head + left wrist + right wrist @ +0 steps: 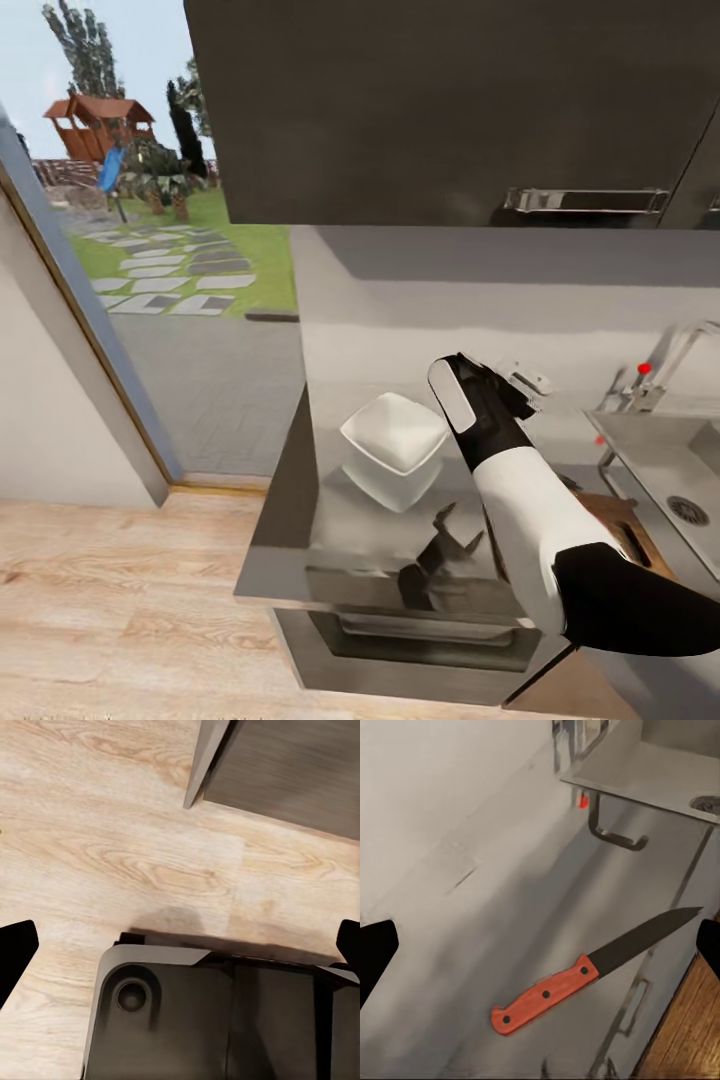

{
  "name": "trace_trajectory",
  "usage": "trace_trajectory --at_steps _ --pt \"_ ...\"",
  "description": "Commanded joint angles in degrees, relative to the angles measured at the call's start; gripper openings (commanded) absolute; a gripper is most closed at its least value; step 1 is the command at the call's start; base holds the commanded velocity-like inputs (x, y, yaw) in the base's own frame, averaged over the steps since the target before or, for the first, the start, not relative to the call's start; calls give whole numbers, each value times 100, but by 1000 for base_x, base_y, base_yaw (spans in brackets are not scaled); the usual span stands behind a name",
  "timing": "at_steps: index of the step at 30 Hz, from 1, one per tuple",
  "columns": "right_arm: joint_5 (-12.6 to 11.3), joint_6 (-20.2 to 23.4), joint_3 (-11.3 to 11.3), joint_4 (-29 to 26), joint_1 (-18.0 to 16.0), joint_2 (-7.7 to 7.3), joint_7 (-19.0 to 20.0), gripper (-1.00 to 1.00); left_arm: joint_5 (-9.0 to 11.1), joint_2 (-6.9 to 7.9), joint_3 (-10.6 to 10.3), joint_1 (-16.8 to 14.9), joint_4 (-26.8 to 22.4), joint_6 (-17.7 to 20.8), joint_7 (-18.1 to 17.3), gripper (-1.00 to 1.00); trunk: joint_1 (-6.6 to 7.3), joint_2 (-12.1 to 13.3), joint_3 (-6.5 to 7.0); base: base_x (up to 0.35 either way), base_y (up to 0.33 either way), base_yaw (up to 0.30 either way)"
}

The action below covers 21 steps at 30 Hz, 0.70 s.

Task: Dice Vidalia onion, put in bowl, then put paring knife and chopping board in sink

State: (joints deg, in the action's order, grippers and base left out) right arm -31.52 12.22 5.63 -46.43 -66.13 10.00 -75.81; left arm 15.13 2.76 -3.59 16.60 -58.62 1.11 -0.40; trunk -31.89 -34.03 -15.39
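1. Plainly, the knife (585, 979) lies flat on the grey worktop (472, 930) under the right end effector (540, 945), whose dark fingertips (375, 956) stand wide apart, released, to either side of it, touching nothing.
2. From the head camera, the white bowl (395, 432) sits at about nine o'clock from the right arm, with the board (625, 530) at four o'clock, partly hidden, and the sink (660, 455) at three o'clock.
3. Judging progress: the knife is ungrasped and the bowl looks bare, so dicing, transfer and clean-up seem left; the onion cannot be located.
4. Only the right wrist camera reveals the knife; the left wrist camera shows the left end effector (180, 945) spread open over wooden floor (112, 832).
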Motion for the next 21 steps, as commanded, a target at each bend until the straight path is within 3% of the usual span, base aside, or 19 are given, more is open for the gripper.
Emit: trace_trajectory --at_steps 1,6,21 --pt "-20 54 8 7 -5 0 -29 100 60 5 -10 2 -10 12 -4 100 -2 -8 -8 1 -4 197" --pt "-27 45 8 34 -5 0 -23 100 60 5 -10 2 -10 12 -4 100 -2 -8 -8 0 -51 122" --pt "-37 49 8 38 -5 0 -30 100 60 5 -10 2 -10 15 -5 100 -2 -8 -51 0 -6 6"
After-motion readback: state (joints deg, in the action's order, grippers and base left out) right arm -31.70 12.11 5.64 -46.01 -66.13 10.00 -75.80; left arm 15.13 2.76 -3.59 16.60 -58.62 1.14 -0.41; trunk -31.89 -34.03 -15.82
